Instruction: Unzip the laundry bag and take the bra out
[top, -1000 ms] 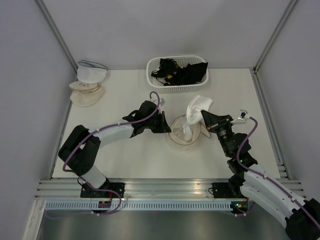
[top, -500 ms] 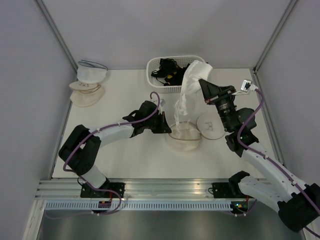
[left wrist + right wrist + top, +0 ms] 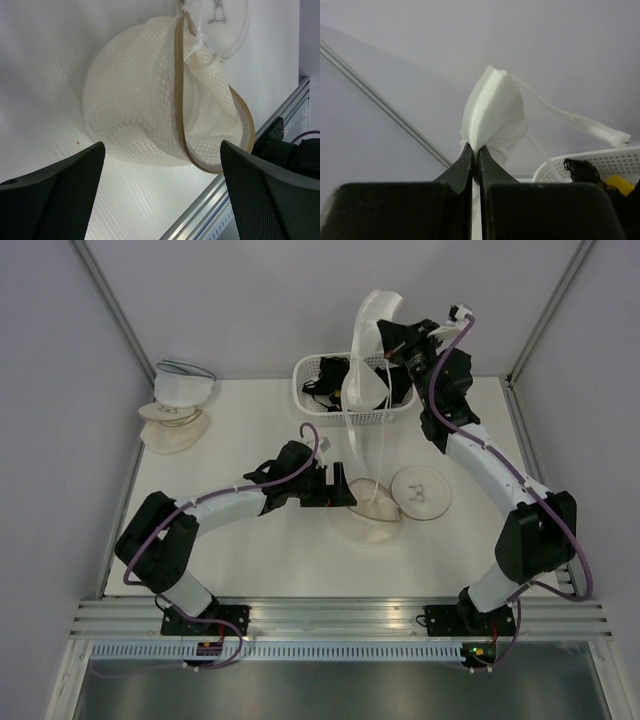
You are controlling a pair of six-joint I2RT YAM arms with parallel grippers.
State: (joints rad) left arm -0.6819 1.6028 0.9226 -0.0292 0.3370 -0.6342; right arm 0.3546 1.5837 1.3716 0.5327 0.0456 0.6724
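Above far edge, right gripper [image 3: 388, 337] pinches white fabric bra [image 3: 379, 308]; left gripper [image 3: 341, 490] spread beside round cream mesh laundry bag [image 3: 372, 516], mid-table.

The left arm [image 3: 220, 505] lies low with its elbow bent. Its gripper [image 3: 337, 488] is angled partway down, and the 2 fingers [image 3: 50, 195] are spread wide apart. The right arm [image 3: 490, 465] stretches far forward and up, holding its gripper [image 3: 474, 150] high. The 2 jaws are pressed together, and the bra [image 3: 492, 112] is pinched at their tips.
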